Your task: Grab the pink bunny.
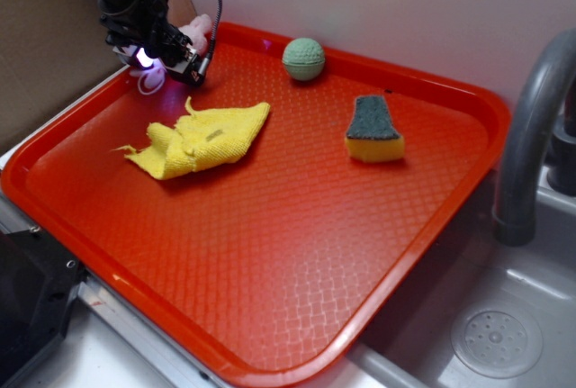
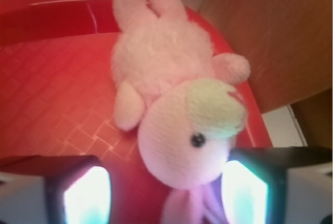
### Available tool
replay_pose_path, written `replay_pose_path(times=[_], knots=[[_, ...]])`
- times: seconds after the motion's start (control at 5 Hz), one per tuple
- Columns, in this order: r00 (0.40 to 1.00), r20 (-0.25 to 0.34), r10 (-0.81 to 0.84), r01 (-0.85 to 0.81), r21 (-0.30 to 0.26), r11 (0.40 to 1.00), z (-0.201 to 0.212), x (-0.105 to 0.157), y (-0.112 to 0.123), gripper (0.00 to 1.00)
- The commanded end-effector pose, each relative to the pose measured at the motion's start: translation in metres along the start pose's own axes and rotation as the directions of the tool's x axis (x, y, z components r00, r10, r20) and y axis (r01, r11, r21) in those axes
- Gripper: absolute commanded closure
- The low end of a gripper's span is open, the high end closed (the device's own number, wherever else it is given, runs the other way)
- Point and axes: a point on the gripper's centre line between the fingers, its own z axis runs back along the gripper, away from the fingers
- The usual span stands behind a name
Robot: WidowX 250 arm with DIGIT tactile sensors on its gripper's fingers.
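Pale pink plush fills the wrist view: the pink bunny [image 2: 177,94] lies on its side in the far corner of the red tray [image 1: 270,262], head toward the camera, one black eye showing, legs pointing away toward the tray's rim. The gripper [image 2: 166,193] is spread wide, its two glowing pads [image 2: 86,195] standing either side of the bunny's head; the left pad is clearly apart from the plush, while the right one sits just beside the cheek, and whether it touches cannot be told. Nothing is clamped between the jaws. In the exterior view the gripper [image 1: 166,55] hangs low over that same corner, with only a bit of the bunny [image 1: 198,30] peeking out behind it. A yellow knitted cloth [image 1: 200,139] lies crumpled just in front of the gripper, a green ball [image 1: 303,58] sits off to its side along the back rim, and a yellow-and-green sponge [image 1: 374,130] rests farther away. No writing or labels can be read anywhere.
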Motion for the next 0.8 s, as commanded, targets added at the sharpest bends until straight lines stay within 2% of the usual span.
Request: replay_pose_path(times=[0.0, 0.2, 0.6], knots=[[0.999, 0.036, -0.005, 0.005, 0.017, 1.0, 0.0037, 0.0139, 0.006, 1.0], [1.0, 0.029, -0.006, 0.005, 0.024, 1.0, -0.0023, 0.016, 0.0073, 1.0], [0.998, 0.052, -0.023, 0.021, 0.041, 0.999, 0.002, 0.0092, 0.0017, 1.0]])
